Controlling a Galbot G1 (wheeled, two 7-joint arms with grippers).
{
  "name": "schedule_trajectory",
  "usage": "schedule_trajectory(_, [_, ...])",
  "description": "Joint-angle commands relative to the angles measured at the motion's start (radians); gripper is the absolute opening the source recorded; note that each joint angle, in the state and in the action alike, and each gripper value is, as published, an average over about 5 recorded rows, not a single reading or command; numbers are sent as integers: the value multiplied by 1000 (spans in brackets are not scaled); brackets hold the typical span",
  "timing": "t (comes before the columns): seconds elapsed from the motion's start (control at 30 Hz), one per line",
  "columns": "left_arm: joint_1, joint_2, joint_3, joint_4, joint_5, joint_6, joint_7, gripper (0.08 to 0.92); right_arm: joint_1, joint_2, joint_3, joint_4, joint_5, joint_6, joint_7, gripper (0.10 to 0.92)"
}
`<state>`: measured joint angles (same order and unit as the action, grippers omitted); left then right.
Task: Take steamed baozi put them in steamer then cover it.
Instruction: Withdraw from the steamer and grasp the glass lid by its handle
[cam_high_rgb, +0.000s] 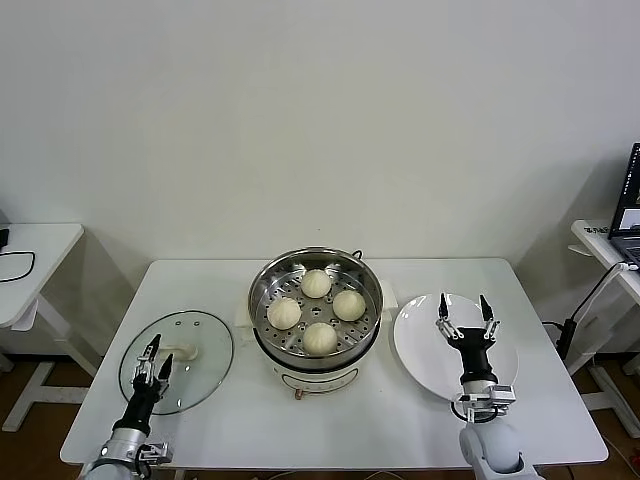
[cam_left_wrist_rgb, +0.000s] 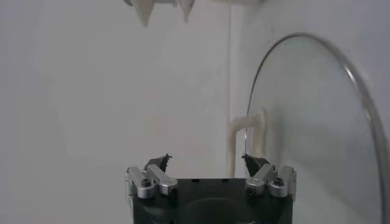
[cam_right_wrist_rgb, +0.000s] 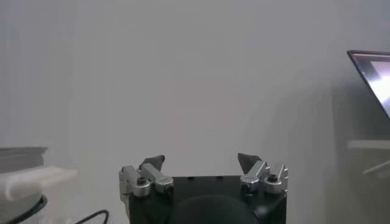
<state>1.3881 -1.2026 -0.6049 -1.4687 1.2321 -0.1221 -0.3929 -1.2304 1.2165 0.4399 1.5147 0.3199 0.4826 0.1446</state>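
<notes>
Resting flat, cover (cam_high_rgb: 177, 360) partly behind open left end effector (cam_high_rgb: 153, 362).

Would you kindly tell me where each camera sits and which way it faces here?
Head view: high on the robot, looking down at the steamer holding four baozi, both arms showing.
Left wrist view: behind the open left gripper, facing the glass lid.
Right wrist view: behind the open right gripper, facing the bare wall.
Shared: head and left wrist views both show the lid.

Four steamed baozi (cam_high_rgb: 317, 311) in the open steamer (cam_high_rgb: 264, 312), cover (cam_high_rgb: 205, 365) flat at left
</notes>
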Motion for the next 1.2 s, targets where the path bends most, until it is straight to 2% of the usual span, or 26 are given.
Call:
schedule_trajectory(0.03, [-61, 2, 14, 50, 28, 13, 1, 823, -8, 9, 7, -2, -5, 1, -3, 823])
schedule_trajectory(1.07, [-141, 0, 38, 128, 31, 16, 20, 822, -7, 27, 8, -13, -27, 3, -9, 823])
schedule_trajectory(1.2, [-150, -1, 39, 146, 29, 15, 28, 766, -8, 27, 9, -13, -29, 3, -9, 823])
